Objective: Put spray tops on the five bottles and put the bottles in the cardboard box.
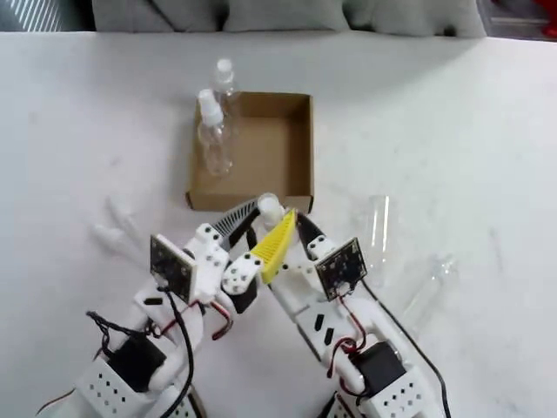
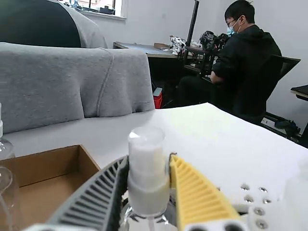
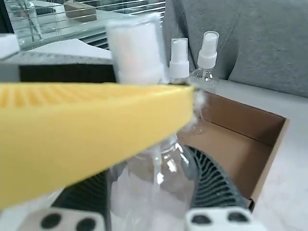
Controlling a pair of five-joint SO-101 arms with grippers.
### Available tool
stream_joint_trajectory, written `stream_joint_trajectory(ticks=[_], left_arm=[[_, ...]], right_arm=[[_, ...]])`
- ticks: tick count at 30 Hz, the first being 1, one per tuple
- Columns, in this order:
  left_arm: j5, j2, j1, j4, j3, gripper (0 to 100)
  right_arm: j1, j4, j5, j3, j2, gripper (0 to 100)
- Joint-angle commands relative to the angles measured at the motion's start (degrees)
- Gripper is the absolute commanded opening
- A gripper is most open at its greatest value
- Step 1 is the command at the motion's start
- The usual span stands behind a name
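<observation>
Both pincers meet just before the cardboard box point(image 1: 270, 148): the left pincer point(image 2: 148, 166) is closed on a white spray top point(image 2: 144, 147), and the right pincer point(image 3: 149, 195) grips the clear bottle point(image 3: 166, 163) under it. Two capped bottles point(image 1: 215, 131) stand at the box's far left corner. Two open bottles point(image 1: 379, 226) lie on the table point(image 1: 452, 131) beside the right arm.

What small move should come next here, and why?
Probably turn the left gripper to screw the top down. It clamps the top over the bottle, which the right gripper holds in front of the box; whether the top is already seated cannot be seen.
</observation>
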Motion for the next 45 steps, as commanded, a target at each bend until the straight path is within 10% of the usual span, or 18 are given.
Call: stream_joint_trajectory(ticks=[1,14,40,45], left_arm=[[-0.44,-2.24,1.89,2.2,1.14,2],[-0.44,-2.15,1.71,10.46,-2.9,24],[-0.44,-2.42,-5.49,24.7,-28.22,24],[-0.44,-2.42,-7.34,24.79,-31.21,7]], right_arm=[[2.33,-0.48,0.53,0.0,-0.66,1.6],[2.33,-0.31,0.53,0.0,-0.66,1.6],[2.51,-0.66,0.53,0.26,-0.66,1.6],[2.77,-0.75,0.53,0.26,-0.66,1.6]])
